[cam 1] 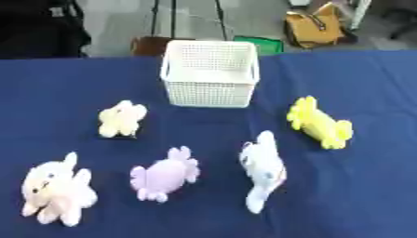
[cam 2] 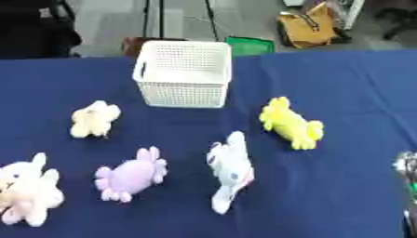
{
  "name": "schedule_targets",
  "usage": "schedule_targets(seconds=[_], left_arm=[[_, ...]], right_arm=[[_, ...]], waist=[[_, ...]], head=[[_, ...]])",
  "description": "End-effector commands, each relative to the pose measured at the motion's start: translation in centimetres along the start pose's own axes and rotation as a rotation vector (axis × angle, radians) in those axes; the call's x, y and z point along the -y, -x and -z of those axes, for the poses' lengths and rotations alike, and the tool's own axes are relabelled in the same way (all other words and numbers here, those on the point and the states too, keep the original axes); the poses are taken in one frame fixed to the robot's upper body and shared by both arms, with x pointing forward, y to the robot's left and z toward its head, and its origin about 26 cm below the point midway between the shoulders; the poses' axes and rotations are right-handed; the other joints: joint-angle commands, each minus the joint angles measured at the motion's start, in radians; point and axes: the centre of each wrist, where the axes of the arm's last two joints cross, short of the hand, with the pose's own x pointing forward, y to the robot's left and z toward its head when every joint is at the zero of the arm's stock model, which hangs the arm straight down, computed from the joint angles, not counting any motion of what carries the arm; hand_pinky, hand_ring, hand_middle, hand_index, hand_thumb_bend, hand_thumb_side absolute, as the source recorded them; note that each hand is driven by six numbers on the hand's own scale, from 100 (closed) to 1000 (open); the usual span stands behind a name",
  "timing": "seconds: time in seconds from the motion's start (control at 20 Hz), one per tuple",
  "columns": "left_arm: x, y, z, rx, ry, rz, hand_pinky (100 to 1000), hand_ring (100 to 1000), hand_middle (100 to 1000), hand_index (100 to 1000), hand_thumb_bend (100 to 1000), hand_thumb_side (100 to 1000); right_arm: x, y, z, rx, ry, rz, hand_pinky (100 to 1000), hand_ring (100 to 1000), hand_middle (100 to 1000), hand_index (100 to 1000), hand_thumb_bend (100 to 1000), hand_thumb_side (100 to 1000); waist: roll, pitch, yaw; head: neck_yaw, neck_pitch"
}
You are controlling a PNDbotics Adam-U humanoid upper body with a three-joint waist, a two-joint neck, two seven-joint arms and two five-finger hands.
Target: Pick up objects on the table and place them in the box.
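A white mesh box (cam 1: 210, 76) stands open-topped at the back middle of the blue table (cam 1: 374, 93). Several plush toys lie in front of it. A pale yellow one (cam 1: 121, 119) is left of the box and a bright yellow candy-shaped one (cam 1: 319, 122) is to its right. Nearer me lie a purple candy-shaped one (cam 1: 164, 175), a white and pale blue one (cam 1: 262, 169) and a cream one (cam 1: 55, 190) at the far left. Only a sliver of my right hand (cam 2: 407, 176) shows, at the right edge of the right eye view, touching no toy. No left hand is visible.
Beyond the table's far edge are a floor with a brown bag (cam 1: 313, 28), a green item (cam 1: 265, 44), tripod legs (cam 1: 163, 21) and a dark shape (cam 1: 41, 28) at the upper left. Bare blue cloth spreads at the right and along the front.
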Motion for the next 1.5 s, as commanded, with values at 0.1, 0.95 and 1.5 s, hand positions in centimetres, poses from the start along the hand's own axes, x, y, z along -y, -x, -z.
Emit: schedule_targets(seconds=[0.1, 0.95, 1.5], left_arm=[[-0.2, -0.3, 0.7, 0.094, -0.104, -0.076, 779, 860, 877, 915, 103, 778], [-0.2, -0.3, 0.4, 0.08, -0.086, -0.085, 780, 861, 878, 914, 100, 776], [-0.1, -0.4, 0.0, 0.065, -0.058, -0.103, 782, 862, 879, 913, 100, 774]], right_arm=[[0.1, -0.2, 0.7, 0.023, 0.017, 0.009, 792, 807, 750, 883, 100, 1000], [-1.6, -2.2, 8.4, 0.269, -0.196, -0.071, 808, 863, 826, 927, 100, 1000], [-4.3, -6.9, 13.2, 0.407, -0.839, -0.304, 847, 940, 888, 959, 100, 1000]], waist=[[0.001, -0.022, 0.001], [-0.015, -0.044, 0.008], [-0.028, -0.063, 0.02]], head=[[-0.003, -0.01], [-0.028, 0.025], [-0.038, 0.043]])
